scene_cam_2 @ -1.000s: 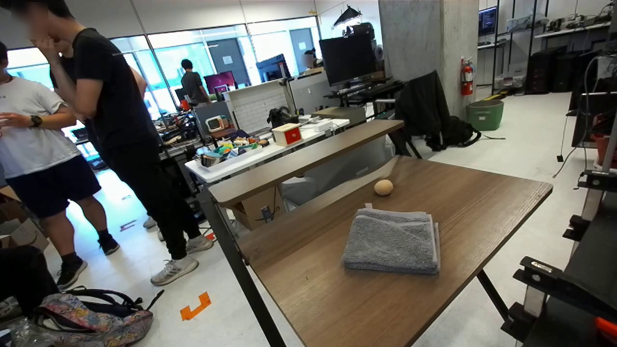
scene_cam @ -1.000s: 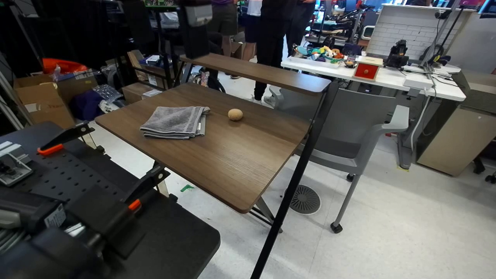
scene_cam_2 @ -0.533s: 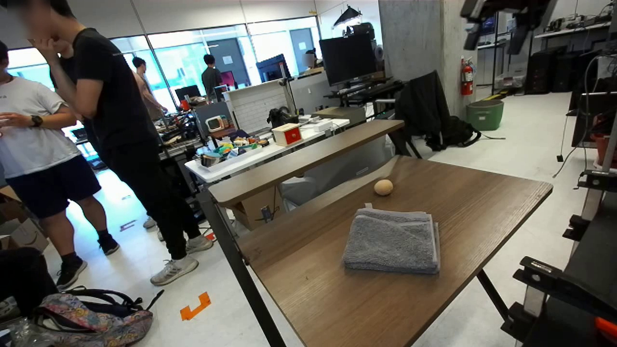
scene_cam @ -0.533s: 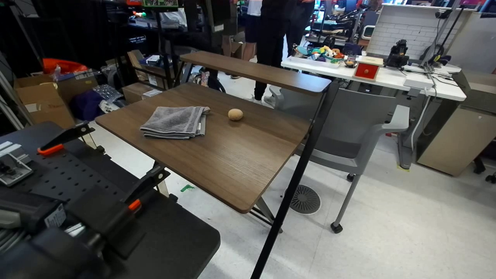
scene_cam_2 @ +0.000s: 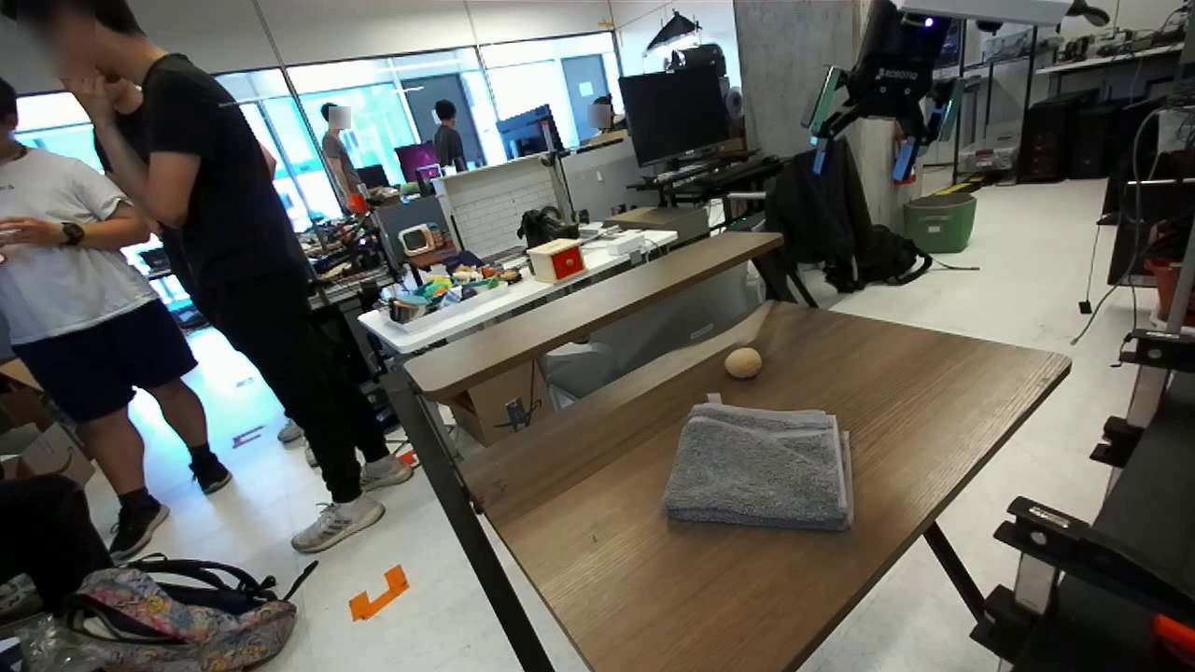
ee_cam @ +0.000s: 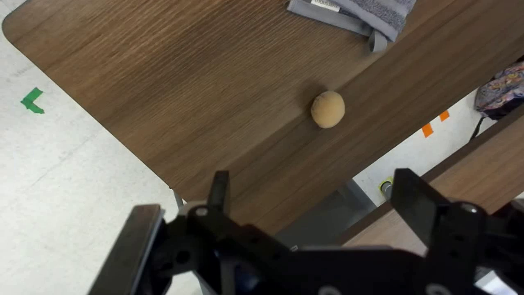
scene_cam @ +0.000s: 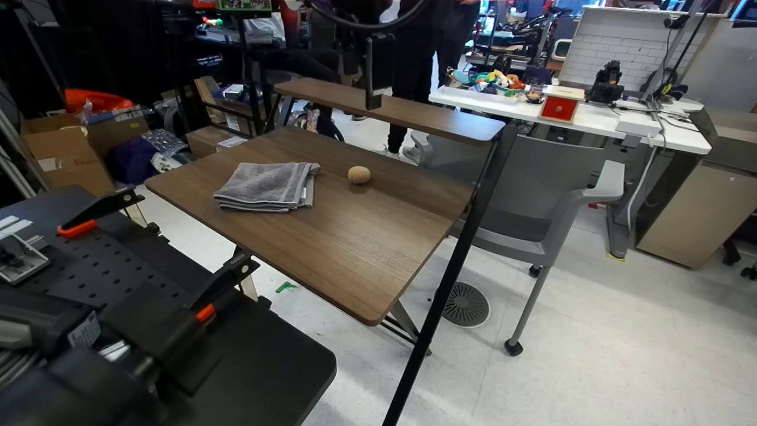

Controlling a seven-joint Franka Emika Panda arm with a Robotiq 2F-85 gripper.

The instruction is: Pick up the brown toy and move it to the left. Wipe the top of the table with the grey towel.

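While the folded grey towel [scene_cam: 266,186] lies on the brown table [scene_cam: 349,248] in an exterior view, the brown toy [scene_cam: 359,174] sits apart from it, toward the raised shelf [scene_cam: 437,118]. In an exterior view I see the gripper [scene_cam_2: 862,160] hanging above table height, its two fingers [scene_cam_2: 904,161] spread wide. In the wrist view the toy lies well beyond those fingers, and one towel corner shows a grey loop [ee_cam: 377,41] and a white label [ee_cam: 325,5].

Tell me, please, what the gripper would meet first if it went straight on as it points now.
Probably the table, near the brown toy, though depth is unclear and the raised shelf might catch it.
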